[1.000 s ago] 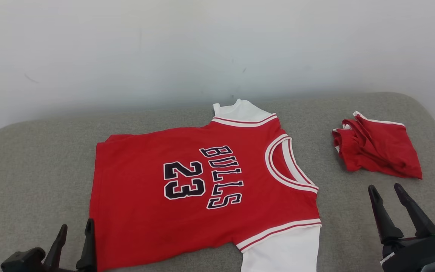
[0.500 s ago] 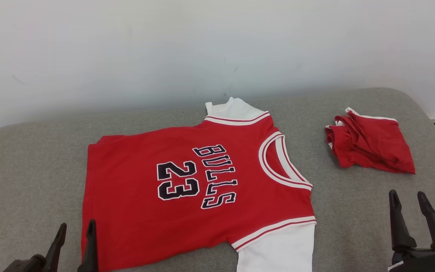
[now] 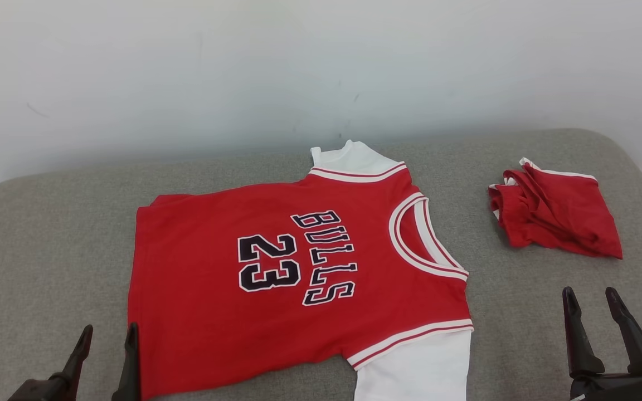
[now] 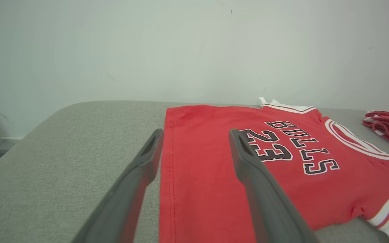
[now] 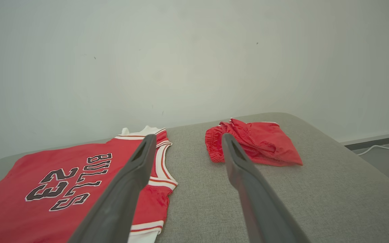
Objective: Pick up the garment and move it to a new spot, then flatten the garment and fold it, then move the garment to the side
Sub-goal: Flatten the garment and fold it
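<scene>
As I am looking down through the head view, I am counting two garments on the grey cushioned surface (image 3: 48, 234). One red jersey (image 3: 298, 278), lettered BULLS 23 and with two white sleeves, is lying spread flat in the middle with its neckline pointing right, and one bundle of red shorts (image 3: 560, 217) is sitting well apart at the far right. Two grippers are showing along the bottom edge: the left gripper (image 3: 109, 328) is hovering just beside the jersey's hem corner, its two fingers parted and holding nothing, and the right gripper (image 3: 589, 291) is hanging over bare cushion near the shorts, likewise spread and empty. Through the left wrist view, the left gripper (image 4: 197, 132) is straddling the hem edge of the jersey (image 4: 316, 182), one finger lining up over grey fabric and one over red, and I cannot tell whether either is touching. Through the right wrist view, the right gripper (image 5: 188, 136) is pointing between the jersey (image 5: 46, 175) and the shorts (image 5: 258, 143), gripping neither, and one pale cable (image 5: 383, 147) is trailing on the floor beyond.
</scene>
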You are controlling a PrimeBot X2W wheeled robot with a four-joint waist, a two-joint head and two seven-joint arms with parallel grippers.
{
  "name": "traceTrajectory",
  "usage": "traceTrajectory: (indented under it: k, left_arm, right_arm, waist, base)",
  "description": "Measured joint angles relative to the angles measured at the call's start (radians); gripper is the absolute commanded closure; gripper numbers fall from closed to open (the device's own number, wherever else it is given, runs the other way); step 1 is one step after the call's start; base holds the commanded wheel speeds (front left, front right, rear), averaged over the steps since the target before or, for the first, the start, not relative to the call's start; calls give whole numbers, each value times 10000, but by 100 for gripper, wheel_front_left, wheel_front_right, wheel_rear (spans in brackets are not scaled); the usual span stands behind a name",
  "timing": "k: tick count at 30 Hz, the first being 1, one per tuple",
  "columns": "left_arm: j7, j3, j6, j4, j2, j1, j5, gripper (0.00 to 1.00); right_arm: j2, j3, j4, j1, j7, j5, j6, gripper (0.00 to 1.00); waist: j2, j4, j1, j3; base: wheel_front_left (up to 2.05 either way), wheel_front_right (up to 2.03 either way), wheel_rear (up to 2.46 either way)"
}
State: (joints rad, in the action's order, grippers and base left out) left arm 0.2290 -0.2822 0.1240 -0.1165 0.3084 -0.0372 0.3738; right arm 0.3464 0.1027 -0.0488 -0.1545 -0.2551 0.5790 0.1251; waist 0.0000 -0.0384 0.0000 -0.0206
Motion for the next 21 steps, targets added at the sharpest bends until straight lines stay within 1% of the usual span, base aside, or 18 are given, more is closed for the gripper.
traceTrajectory:
  k: [8,21]
  left_arm:
    - [-360,217,2,54,-94,-9,-407,0]
    - [-790,523,2,322,-307,-236,-587,0]
  right_arm:
    - [-36,-23,17,1,17,-337,0,0]
    - [-299,-226,12,-12,178,-546,0,0]
  waist:
    - [0,51,0,1]
    - [0,-33,0,2]
  base:
    - [0,0,0]
    - [0,0,0]
